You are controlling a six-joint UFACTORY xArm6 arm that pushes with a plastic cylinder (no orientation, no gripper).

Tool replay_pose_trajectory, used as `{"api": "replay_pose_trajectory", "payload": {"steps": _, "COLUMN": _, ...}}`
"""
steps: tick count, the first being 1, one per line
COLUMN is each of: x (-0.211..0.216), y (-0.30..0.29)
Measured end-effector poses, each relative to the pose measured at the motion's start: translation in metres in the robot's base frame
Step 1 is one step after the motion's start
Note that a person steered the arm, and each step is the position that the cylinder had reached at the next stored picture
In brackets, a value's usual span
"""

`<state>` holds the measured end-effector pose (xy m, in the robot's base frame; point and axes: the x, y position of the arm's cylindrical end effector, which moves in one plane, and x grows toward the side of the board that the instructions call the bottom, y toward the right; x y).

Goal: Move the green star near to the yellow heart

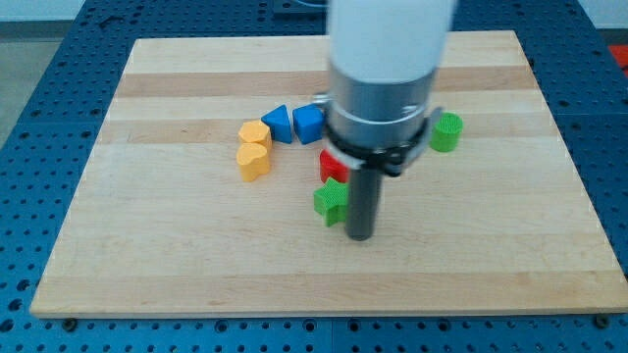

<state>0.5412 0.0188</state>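
Note:
The green star (331, 201) lies near the board's middle. The yellow heart (252, 162) lies to its left and a little higher, just below a yellow hexagon-like block (254, 132). My tip (360, 236) is the lower end of the dark rod. It rests on the board just right of the green star and slightly below it, touching or almost touching the star's right side. The arm's wide body hides the board above the rod.
A red block (332, 165) sits just above the green star, partly hidden by the arm. A blue triangle (278, 123) and a blue block (309, 123) lie above it. A green cylinder (446, 131) stands at the right. The wooden board (147, 255) lies on a blue perforated table.

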Motion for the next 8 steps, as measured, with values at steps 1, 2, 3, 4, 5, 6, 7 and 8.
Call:
{"api": "replay_pose_trajectory", "payload": {"steps": 1, "x": 0.0, "y": -0.037}}
{"api": "replay_pose_trajectory", "payload": {"steps": 2, "x": 0.0, "y": -0.036}}
{"api": "replay_pose_trajectory", "payload": {"steps": 3, "x": 0.021, "y": -0.02}}
{"api": "replay_pose_trajectory", "payload": {"steps": 4, "x": 0.042, "y": 0.014}}
{"api": "replay_pose_trajectory", "payload": {"steps": 5, "x": 0.007, "y": 0.022}}
{"api": "replay_pose_trajectory", "payload": {"steps": 6, "x": -0.018, "y": 0.023}}
{"api": "replay_pose_trajectory", "payload": {"steps": 7, "x": -0.021, "y": 0.017}}
{"api": "replay_pose_trajectory", "payload": {"steps": 8, "x": -0.04, "y": -0.012}}
